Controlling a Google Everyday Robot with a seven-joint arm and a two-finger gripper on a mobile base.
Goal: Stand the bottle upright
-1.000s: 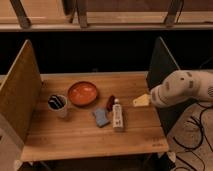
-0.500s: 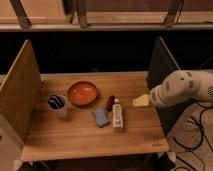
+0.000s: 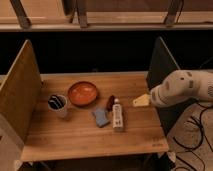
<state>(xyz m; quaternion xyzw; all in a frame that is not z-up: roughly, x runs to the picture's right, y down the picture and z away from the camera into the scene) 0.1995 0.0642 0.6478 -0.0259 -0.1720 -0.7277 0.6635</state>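
Observation:
The bottle (image 3: pixel 118 116) is slim and white with a narrow cap and dark print. It lies flat on the wooden table (image 3: pixel 75 135), cap pointing away from me, just right of the blue-grey sponge (image 3: pixel 100 117). A small dark red object (image 3: pixel 110 102) lies just left of its cap. My gripper (image 3: pixel 141 100) shows as a pale tip on the white arm (image 3: pixel 182 89), hovering near the table's right side, to the right of the bottle and apart from it.
An orange bowl (image 3: pixel 82 93) sits behind the sponge. A white cup (image 3: pixel 57 104) with dark things in it stands at the left. Upright wooden panels (image 3: pixel 19 90) close the table's left and right sides. Cables (image 3: pixel 195 140) lie on the floor at right.

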